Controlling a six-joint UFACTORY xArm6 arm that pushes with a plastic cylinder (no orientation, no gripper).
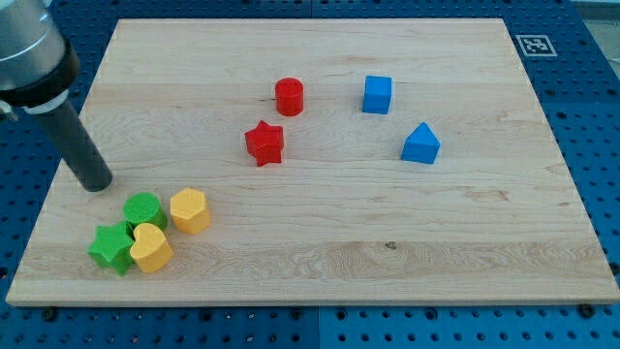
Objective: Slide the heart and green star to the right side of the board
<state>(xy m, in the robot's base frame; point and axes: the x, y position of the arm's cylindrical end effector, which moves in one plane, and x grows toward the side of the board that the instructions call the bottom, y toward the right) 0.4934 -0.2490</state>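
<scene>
The yellow heart lies near the board's bottom left corner. The green star touches its left side. A green cylinder sits just above them and a yellow hexagon is to the right of that cylinder. My tip rests on the board above and left of this cluster, a short gap from the green cylinder, touching no block.
A red cylinder and a red star sit near the board's middle. A blue cube and a blue triangular block lie right of centre. A black-and-white marker tag is at the top right corner.
</scene>
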